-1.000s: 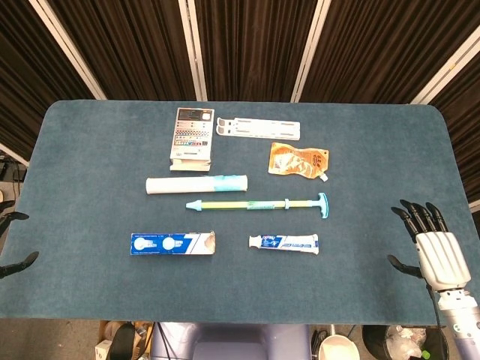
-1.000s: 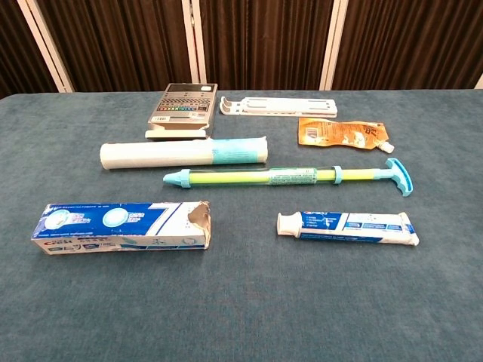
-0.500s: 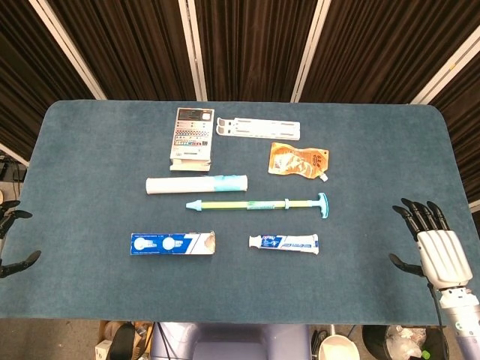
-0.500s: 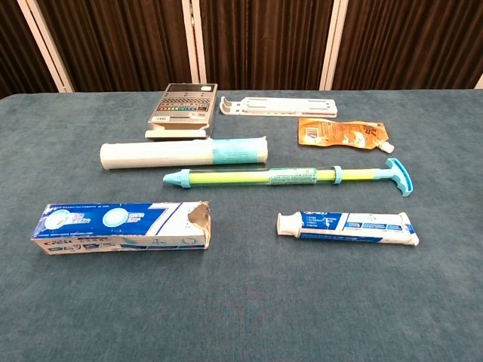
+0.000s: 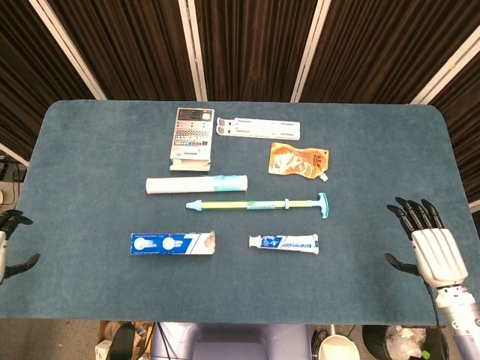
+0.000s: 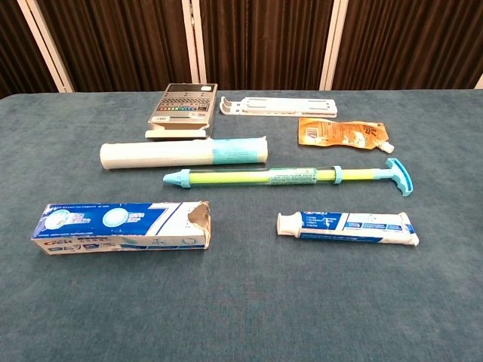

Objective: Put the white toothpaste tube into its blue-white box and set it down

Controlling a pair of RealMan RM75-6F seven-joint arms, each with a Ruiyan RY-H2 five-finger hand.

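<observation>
toothpaste tube (image 6: 347,227) beside box (image 6: 124,227), apart

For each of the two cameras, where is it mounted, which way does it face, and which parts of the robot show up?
Head view: high, looking steeply down on the table; right robot hand at the right edge, left robot hand barely in at the left edge.
Chest view: low at the near edge, looking across the table toward the curtains; no part of the robot shows.
Shared: toothpaste tube, toothpaste box and the other items.
</observation>
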